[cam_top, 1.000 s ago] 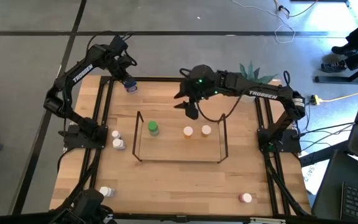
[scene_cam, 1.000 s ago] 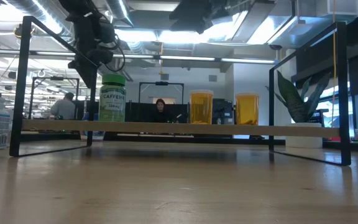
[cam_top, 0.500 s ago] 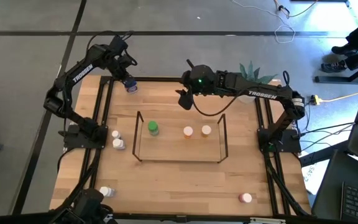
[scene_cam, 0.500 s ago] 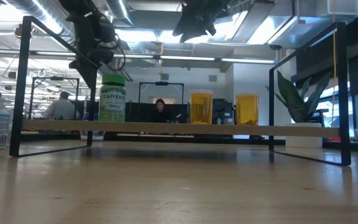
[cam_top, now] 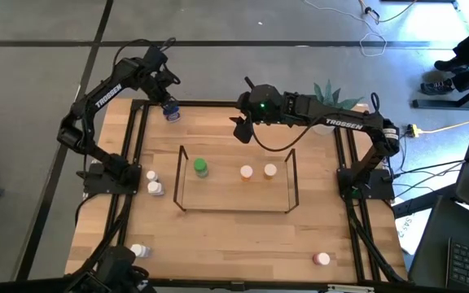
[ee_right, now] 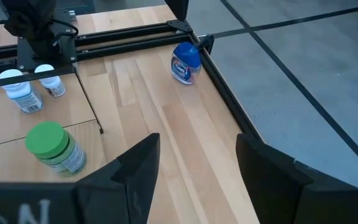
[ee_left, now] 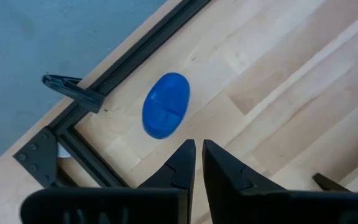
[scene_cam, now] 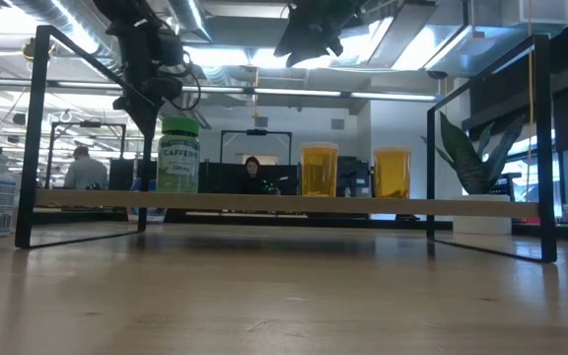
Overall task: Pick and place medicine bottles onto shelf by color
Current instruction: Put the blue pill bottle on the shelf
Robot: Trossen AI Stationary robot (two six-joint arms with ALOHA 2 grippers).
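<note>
High view: left gripper [cam_top: 166, 89] at far-left table corner, just above blue-capped bottle [cam_top: 170, 111] standing alone on the wood beside the black table frame [cam_top: 218, 104]; right gripper [cam_top: 241, 130] raised over the far edge of the shelf [cam_top: 181, 191], holding nothing; green-capped bottle [cam_top: 200, 168] and two orange bottles [cam_top: 247, 172] [cam_top: 269, 171] on the shelf, two white-capped bottles [cam_top: 151, 176] [cam_top: 155, 189] left of it, another [cam_top: 139, 251] near front-left, pink-capped bottle [cam_top: 322, 259] near front-right. Left wrist view alone settles fingers [ee_left: 182, 163] pressed together, empty, blue cap [ee_left: 165, 114] clear ahead of the tips; right wrist view alone shows fingers [ee_right: 138, 165] spread wide with bare wood between. Low view only: shelf bottles upright on the light board, green label legible in part, people seated in the room behind.
</note>
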